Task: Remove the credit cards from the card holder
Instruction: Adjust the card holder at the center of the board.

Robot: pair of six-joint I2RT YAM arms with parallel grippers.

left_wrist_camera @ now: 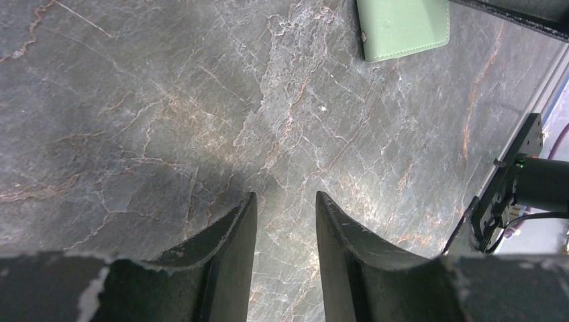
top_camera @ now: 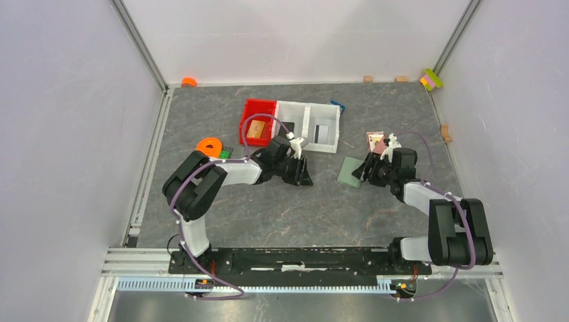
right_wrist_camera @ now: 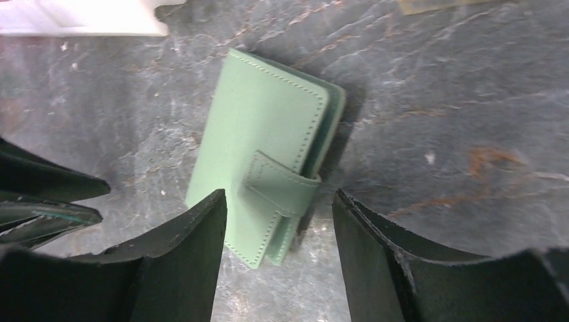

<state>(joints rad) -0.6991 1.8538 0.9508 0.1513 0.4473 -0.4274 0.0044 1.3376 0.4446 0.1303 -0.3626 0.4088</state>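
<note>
The sage-green card holder (top_camera: pixel 350 172) lies folded shut on the grey table, its tab (right_wrist_camera: pixel 278 184) strapped across the cover. In the right wrist view the card holder (right_wrist_camera: pixel 262 134) has its near end between the jaws of my right gripper (right_wrist_camera: pixel 278 194), which stand open and wider than that end. The right gripper (top_camera: pixel 363 173) sits at the holder's right edge. My left gripper (top_camera: pixel 306 174) hovers to the holder's left, open, with only bare table between its fingers (left_wrist_camera: pixel 285 198). The holder's edge (left_wrist_camera: pixel 402 27) shows far ahead of it. No credit cards show at the holder.
A red bin (top_camera: pixel 258 107) holds a flat tan piece (top_camera: pixel 255 129); the joined white bin (top_camera: pixel 305 111) holds a flat grey piece (top_camera: pixel 323 132). A pink square item (top_camera: pixel 376 141) lies behind the right gripper. An orange part (top_camera: pixel 210 145) and a green block (top_camera: pixel 225 153) sit by the left arm.
</note>
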